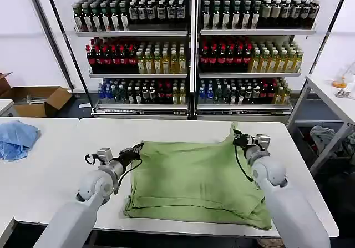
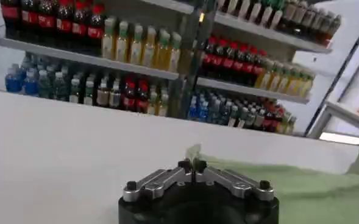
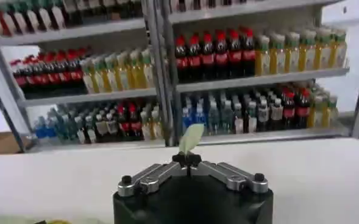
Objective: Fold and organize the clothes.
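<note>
A light sage-green shirt (image 1: 194, 181) lies plain side up on the white table (image 1: 50, 176), partly folded, with doubled layers along its near edge. My left gripper (image 1: 137, 147) is shut on the shirt's far left corner; in the left wrist view a green tip of cloth (image 2: 193, 152) sticks out between the closed fingertips of the left gripper (image 2: 192, 165). My right gripper (image 1: 237, 136) is shut on the far right corner and holds it a little above the table. In the right wrist view a pale green tab (image 3: 190, 137) stands up from the closed right gripper (image 3: 186, 161).
A crumpled blue cloth (image 1: 15, 138) lies at the table's left end. Shelves of bottled drinks (image 1: 191, 42) stand behind the table. An open cardboard box (image 1: 39, 99) sits on the floor at the left, and a second table (image 1: 335, 101) stands at the right.
</note>
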Robot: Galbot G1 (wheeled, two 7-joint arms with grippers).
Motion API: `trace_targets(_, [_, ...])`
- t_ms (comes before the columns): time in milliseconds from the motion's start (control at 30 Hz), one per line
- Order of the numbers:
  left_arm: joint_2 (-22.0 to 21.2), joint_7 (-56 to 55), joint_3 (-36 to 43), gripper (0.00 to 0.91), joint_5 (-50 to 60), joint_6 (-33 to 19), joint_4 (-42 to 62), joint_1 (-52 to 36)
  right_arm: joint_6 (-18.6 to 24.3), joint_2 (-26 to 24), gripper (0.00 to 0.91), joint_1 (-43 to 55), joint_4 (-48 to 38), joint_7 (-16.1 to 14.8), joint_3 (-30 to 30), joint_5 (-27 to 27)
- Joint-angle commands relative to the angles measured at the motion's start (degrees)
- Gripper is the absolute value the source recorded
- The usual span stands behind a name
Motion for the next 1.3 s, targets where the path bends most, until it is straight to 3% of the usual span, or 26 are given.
trace_targets(33, [2.1, 0.1, -3.9, 0.02, -2.7, 0.1, -10.0, 8.4, -0.4, -4.0, 0.0, -16.2, 18.6, 0.5, 8.3, 1.7])
trace_targets(267, [4.1, 0.8, -8.1, 0.02, -3.8, 0.5, -15.8, 16.6, -0.8, -3.3, 0.0, -25.6, 24.4, 0.9, 14.1, 1.7])
trace_targets(533, [5.1, 1.3, -10.3, 0.02, -2.7, 1.8, -19.4, 22.7, -1.1, 1.0, 0.0, -38.6, 29.3, 1.5, 17.8, -0.3])
trace_targets(900, [5.6, 2.1, -8.2, 0.02, 4.1, 2.6, -15.7, 21.6, -3.2, 4.3, 0.0, -40.4, 25.4, 3.7, 16.3, -2.4])
trace_targets(933, [5.5, 2.1, -7.9, 0.101, 4.4, 2.6, -15.3, 21.2, -4.3, 4.5, 0.353, -39.9, 25.1, 3.7, 15.8, -3.1])
trace_targets(967, [5.3, 2.1, -7.6, 0.262, 4.7, 2.6, -15.1, 20.9, -4.4, 4.6, 0.766, -39.6, 24.6, 3.5, 15.4, -3.9])
trace_targets(1000, [5.2, 2.2, -7.5, 0.806, 4.9, 2.6, -14.6, 20.8, -4.3, 4.8, 0.907, -39.3, 24.5, 3.1, 15.1, -4.7])
trace_targets(1033, [5.0, 2.7, -7.2, 0.907, 5.7, 2.6, -14.2, 20.6, -4.3, 4.9, 0.907, -39.1, 24.4, 3.1, 14.8, -5.3])
trace_targets(1300, [3.0, 0.5, -7.1, 0.907, 11.7, -0.5, -16.9, 23.0, -3.6, 4.7, 0.907, -41.6, 28.2, 2.3, 16.1, -7.5])
